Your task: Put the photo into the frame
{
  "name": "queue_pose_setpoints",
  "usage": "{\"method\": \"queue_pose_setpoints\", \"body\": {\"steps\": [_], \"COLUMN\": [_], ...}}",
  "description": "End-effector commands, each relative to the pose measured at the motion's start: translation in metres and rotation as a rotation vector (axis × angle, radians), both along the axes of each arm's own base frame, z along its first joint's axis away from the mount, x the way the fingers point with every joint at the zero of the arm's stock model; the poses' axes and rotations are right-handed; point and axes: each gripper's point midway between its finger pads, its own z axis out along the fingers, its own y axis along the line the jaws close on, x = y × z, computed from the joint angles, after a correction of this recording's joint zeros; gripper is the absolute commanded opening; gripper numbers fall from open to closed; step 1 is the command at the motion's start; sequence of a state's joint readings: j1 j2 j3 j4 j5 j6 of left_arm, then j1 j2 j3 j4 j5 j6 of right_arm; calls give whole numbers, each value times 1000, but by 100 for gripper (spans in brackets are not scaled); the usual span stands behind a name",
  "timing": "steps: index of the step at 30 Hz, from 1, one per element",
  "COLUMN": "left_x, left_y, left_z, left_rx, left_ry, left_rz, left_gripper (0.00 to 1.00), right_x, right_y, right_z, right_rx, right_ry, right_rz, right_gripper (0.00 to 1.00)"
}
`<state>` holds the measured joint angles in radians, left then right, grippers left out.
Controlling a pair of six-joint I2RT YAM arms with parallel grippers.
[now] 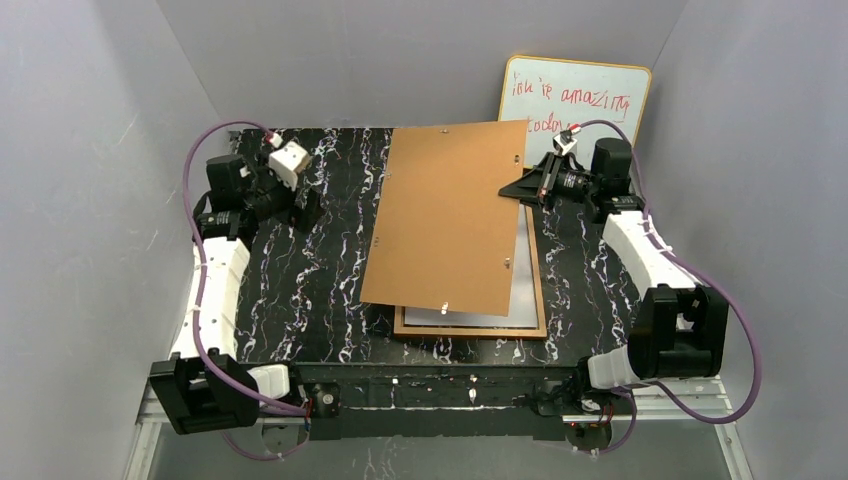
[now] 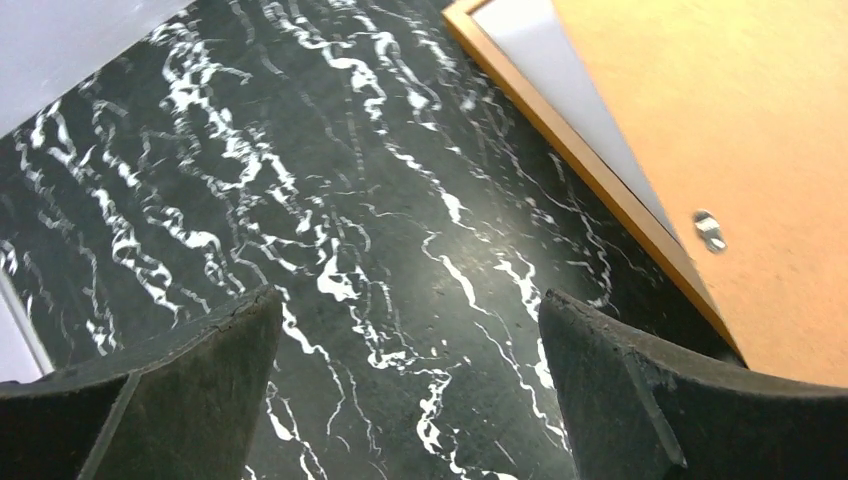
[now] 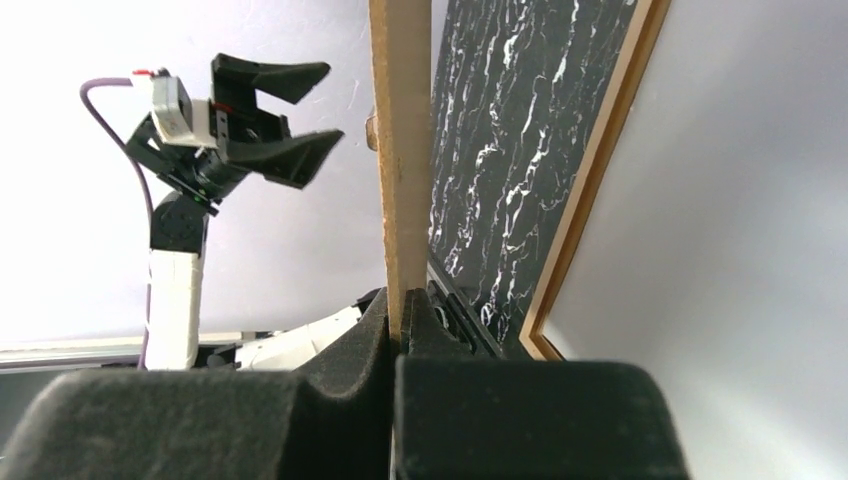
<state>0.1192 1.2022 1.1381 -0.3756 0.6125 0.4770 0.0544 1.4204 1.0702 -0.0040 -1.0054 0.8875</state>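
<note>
The frame (image 1: 470,331) lies flat on the black marble table, its orange-brown rail (image 2: 590,170) (image 3: 590,180) around a pale grey-white sheet (image 2: 560,60). I cannot tell whether that sheet is the photo; no printed picture shows. The frame's brown backing board (image 1: 450,215) (image 2: 720,120) is tilted up over it, right edge raised. My right gripper (image 1: 520,187) (image 3: 400,320) is shut on the board's right edge (image 3: 400,150). My left gripper (image 1: 306,205) (image 2: 405,320) (image 3: 330,100) hangs open over bare table left of the frame, holding nothing.
A yellow-edged whiteboard (image 1: 575,95) with red handwriting leans on the back wall behind the right arm. Grey walls close in the table on three sides. Small metal clips (image 2: 708,230) sit on the board's back.
</note>
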Motion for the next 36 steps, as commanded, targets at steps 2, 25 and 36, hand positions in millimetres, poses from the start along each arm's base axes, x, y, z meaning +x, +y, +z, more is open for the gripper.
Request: {"method": "queue_pose_setpoints", "body": {"steps": [2, 25, 36], "left_x": [-51, -135, -144], "left_y": [-45, -117, -117], "left_z": [6, -4, -23], "left_rx": [153, 595, 661], "left_ry": [-58, -208, -180], "left_rz": [-286, -805, -913], "left_gripper": [98, 98, 98], "right_x": [8, 54, 53], "right_y": [4, 81, 99], "right_z": [30, 39, 43], "right_rx": [132, 184, 207], "right_ry": [-20, 39, 46], "right_rz": [-36, -122, -80], "right_gripper": [1, 1, 1]}}
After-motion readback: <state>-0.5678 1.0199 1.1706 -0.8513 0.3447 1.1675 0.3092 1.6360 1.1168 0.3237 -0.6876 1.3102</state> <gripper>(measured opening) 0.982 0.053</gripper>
